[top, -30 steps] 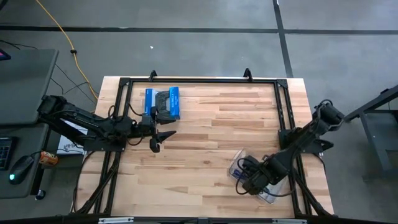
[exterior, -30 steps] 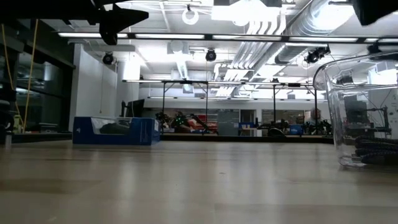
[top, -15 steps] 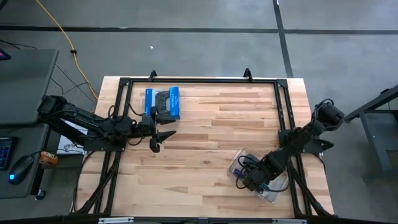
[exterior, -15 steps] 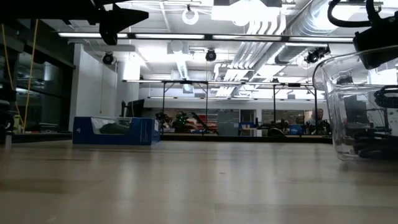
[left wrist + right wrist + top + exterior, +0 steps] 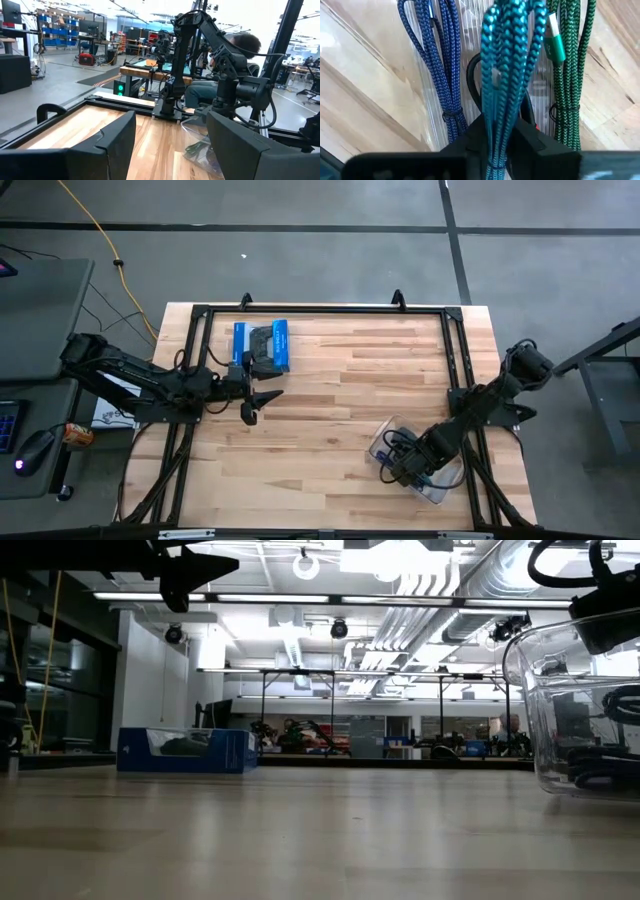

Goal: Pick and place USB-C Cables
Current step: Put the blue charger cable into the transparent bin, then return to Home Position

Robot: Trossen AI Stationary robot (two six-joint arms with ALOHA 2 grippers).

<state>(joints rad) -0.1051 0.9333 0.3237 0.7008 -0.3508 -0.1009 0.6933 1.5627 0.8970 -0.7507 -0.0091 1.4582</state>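
Observation:
My right gripper [image 5: 400, 467] is at the table's near right, over a clear plastic container [image 5: 440, 485], starting to open around the teal cable bundle [image 5: 507, 60]. In the right wrist view a purple-blue bundle [image 5: 437, 65], a green bundle [image 5: 570, 75] and a black one with a red band [image 5: 527, 117] lie side by side on the container's floor, under the teal one. My left gripper [image 5: 252, 404] hangs open above the table's left part, just near of the blue box [image 5: 262, 346]. My right gripper is letting go of the teal bundle between its two fingers near one end [image 5: 497, 125], coming from above and pointing down into the container. The bundle runs on past the fingertips, over the black cable. Whether its free end rests on the cables below, I cannot tell.
The blue box [image 5: 185, 750] lies flat at the far left of the table. A black frame [image 5: 455, 350] runs round the tabletop. The clear container's wall [image 5: 545, 690] rises at the near right. Bare wood lies between box and container.
My right gripper has come down toward the clear container with the teal bundle, and part of the arm now shows at the container's rim in the low view. Over the last half second it has barely moved. The left arm has kept still.

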